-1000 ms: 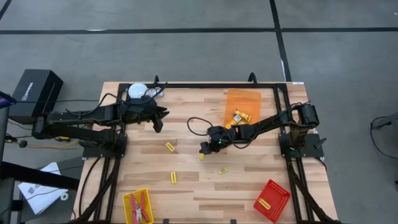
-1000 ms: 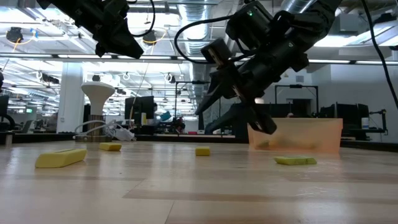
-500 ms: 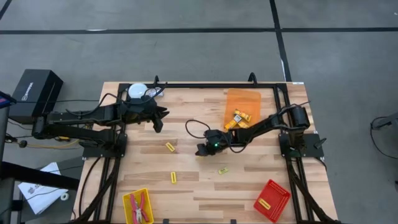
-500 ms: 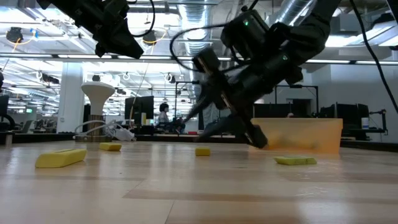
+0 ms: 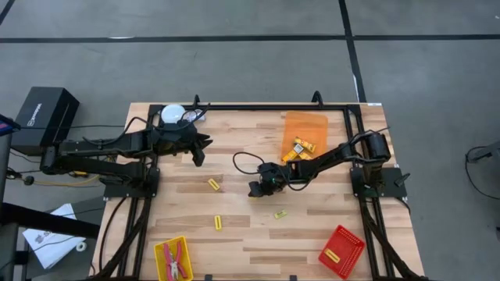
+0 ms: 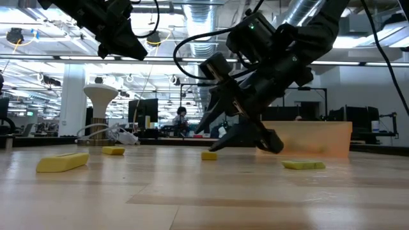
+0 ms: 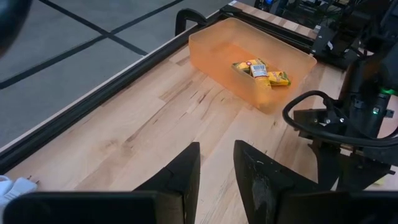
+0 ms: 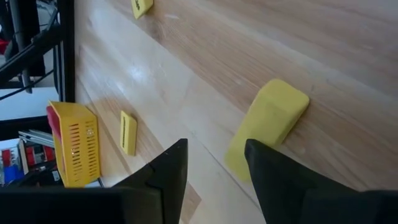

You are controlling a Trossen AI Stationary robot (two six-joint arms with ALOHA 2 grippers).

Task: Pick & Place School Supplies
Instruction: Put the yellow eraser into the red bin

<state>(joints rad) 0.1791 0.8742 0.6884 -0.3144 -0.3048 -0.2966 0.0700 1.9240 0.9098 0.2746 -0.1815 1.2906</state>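
My right gripper (image 5: 254,190) is open and low over the table's middle, its fingers pointing down at a small yellow block (image 8: 267,121) that lies flat on the wood (image 6: 209,155). In the right wrist view the fingers stand to either side of the block's near end. Three more yellow pieces lie loose: one (image 5: 213,184), a stick (image 5: 218,222) and a labelled one (image 5: 280,214). My left gripper (image 5: 199,152) waits open, raised above the table's far left part (image 7: 217,168). My right gripper has one finger (image 8: 273,174) right beside the yellow block's near end (image 8: 239,155), coming slanting down from the table's right. I cannot tell whether it touches the block. The block lies flat on the table.
The orange tray (image 5: 305,133) near the far edge holds a few yellow pieces. A red tray (image 5: 341,251) with one yellow piece sits at the near right. A yellow tray (image 5: 173,259) with red-handled pliers sits at the near left. A white cup (image 5: 173,115) stands at the far left.
My right gripper has come down from above the table toward the small yellow block, tipping lower until its fingertips are near the wood, and has stayed open. The block has stayed where it was.
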